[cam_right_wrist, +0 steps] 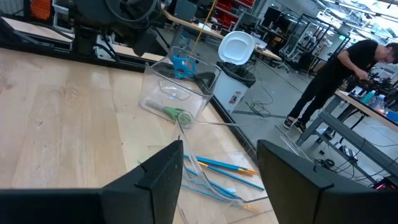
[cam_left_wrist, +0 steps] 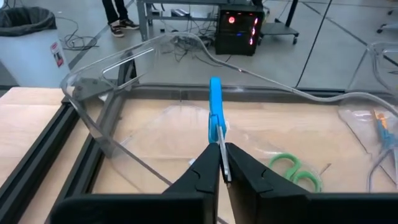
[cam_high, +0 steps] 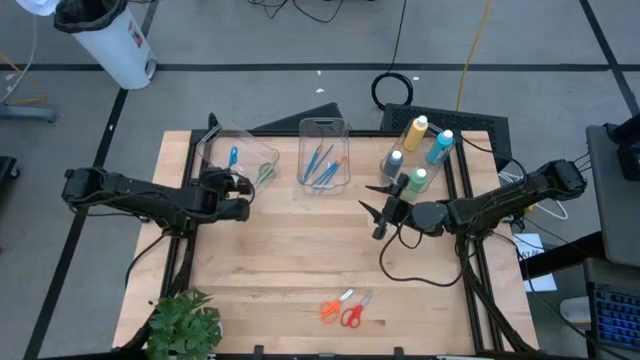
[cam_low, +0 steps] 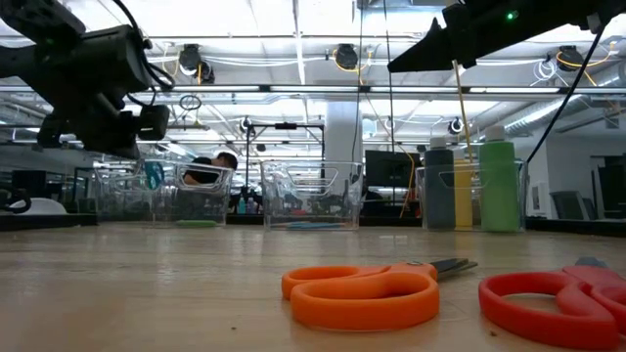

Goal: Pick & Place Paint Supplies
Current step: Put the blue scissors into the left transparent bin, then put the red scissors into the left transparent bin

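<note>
My left gripper [cam_high: 236, 178] is shut on blue-handled scissors [cam_high: 233, 155] over the left clear bin [cam_high: 212, 140], which holds green scissors [cam_left_wrist: 295, 172]. My right gripper [cam_high: 373, 209] is open and empty, raised beside the paint bottles: yellow [cam_high: 415, 133], blue [cam_high: 440, 147], green [cam_high: 417, 180] and grey-blue [cam_high: 394, 163]. The bottles stand upright at the back right. Several blue- and orange-handled brushes [cam_high: 324, 165] lie in the middle bin. Orange scissors [cam_low: 362, 293] and red scissors [cam_low: 553, 305] lie flat near the table's front edge. My left gripper pinches the blue scissors by their metal blades [cam_left_wrist: 222, 142] between its two fingers. The fingers point toward the table's far edge and lie along the scissors. The blue handle [cam_left_wrist: 215, 102] sticks out past the fingertips, held clear above the bin's floor.
A green leafy plant [cam_high: 185, 325] stands at the front left corner. A dark mat [cam_high: 480, 125] lies behind the bottles. A cable [cam_high: 415, 270] loops over the table's right side. The table's middle is bare wood [cam_high: 290, 250]. A person shows in the room behind.
</note>
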{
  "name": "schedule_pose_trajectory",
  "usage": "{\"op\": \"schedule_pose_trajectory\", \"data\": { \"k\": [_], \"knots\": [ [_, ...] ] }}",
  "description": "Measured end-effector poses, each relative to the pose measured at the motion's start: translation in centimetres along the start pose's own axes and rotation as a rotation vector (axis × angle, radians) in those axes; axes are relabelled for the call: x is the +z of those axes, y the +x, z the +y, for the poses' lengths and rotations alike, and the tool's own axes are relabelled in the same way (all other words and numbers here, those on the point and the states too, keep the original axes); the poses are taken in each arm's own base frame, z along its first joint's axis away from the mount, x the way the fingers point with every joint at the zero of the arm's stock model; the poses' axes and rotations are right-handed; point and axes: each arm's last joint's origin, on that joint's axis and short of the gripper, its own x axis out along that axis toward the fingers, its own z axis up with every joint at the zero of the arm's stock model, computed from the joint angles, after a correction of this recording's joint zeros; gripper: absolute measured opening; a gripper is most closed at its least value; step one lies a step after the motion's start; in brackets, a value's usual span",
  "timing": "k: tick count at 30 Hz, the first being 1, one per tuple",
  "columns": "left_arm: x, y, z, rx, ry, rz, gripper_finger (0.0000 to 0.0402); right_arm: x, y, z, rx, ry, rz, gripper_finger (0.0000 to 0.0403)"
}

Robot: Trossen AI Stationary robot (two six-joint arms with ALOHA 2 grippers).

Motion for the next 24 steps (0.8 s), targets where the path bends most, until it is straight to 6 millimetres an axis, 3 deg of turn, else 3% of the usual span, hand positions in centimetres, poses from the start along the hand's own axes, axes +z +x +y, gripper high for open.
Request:
{"op": "schedule_pose_trajectory", "data": {
  "k": [14,24],
  "knots": [
    [0.03,0.12,0.03,0.007,0.0,0.007,0.0103,0.0,0.0,0.0,0.0,0.0,0.0,0.0194],
    [0.5,-0.11,-0.57,-0.038,-0.036,0.068,0.0207,0.0,0.0,0.0,0.0,-0.002,0.0,0.0194]
  ]
}}
